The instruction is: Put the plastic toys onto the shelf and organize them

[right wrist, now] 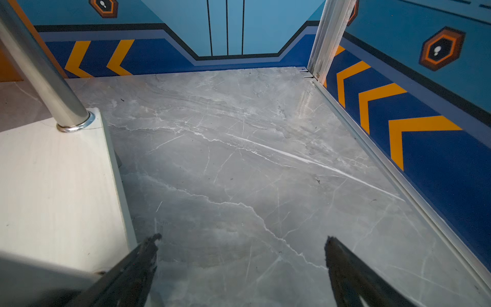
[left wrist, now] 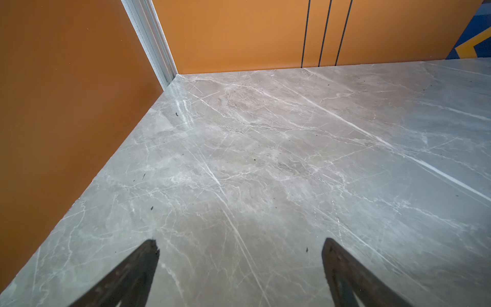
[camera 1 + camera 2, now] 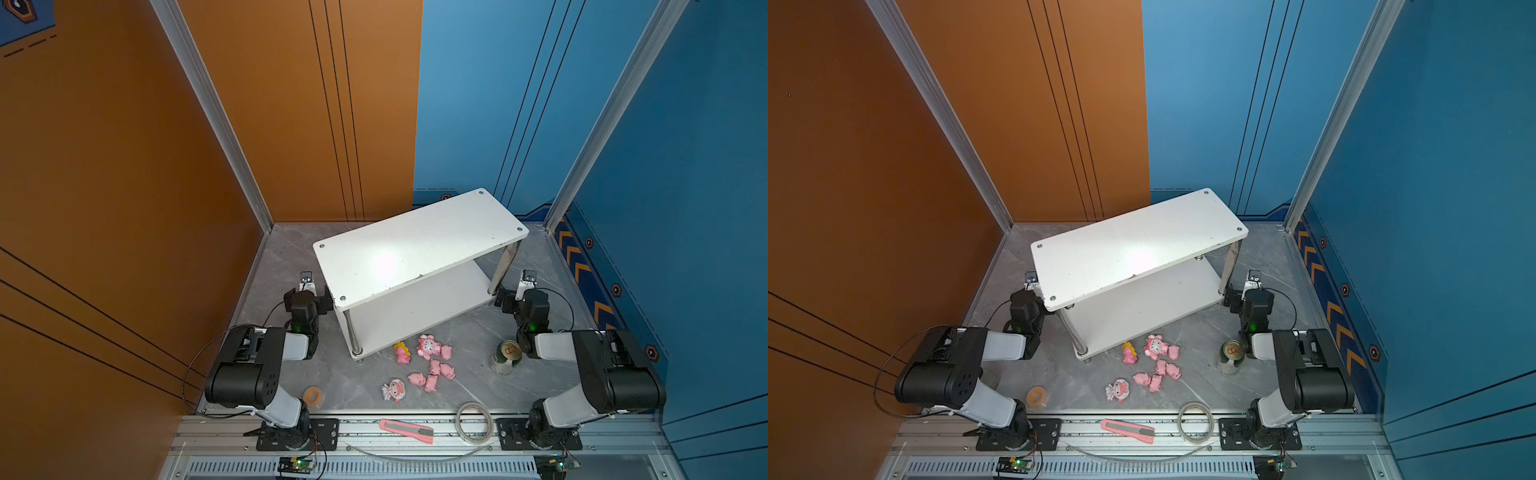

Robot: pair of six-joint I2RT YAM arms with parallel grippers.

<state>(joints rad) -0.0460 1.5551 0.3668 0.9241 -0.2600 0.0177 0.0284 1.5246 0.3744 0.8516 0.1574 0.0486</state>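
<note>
Pink is most of what we see on the grey tabletop (image 3: 469, 328): the plastic toys (image 3: 434, 366) all lie in a loose cluster just in front of the shelf (image 3: 415, 245), near its front corner leg, and none of them is on it. We count five little pigs (image 3: 417, 378) and three bigger figurines: a pink-white figurine (image 3: 428, 347) closest to the shelf, a yellow-faced figurine (image 3: 402, 353) just beside it, and a white-pink figurine (image 3: 394, 389) nearer the front edge. In both top views the shelf's top is bare, and so is what shows of the lower tier (image 1: 53, 172). We judge the task not yet begun, with all eight toys left to lift and set in order.

The left gripper (image 2: 240, 244) stands wide open with nothing between its fingers, over bare tabletop near the orange wall (image 2: 66, 106). The right gripper (image 1: 241, 242) is likewise spread wide and empty, just beside the lower tier at the shelf's right end.

A green can (image 3: 507, 356) stands to the right of the toys, apart from them, and a pink utility knife (image 3: 406, 431) lies on the front rail (image 3: 365, 428). We take neither for a toy.
</note>
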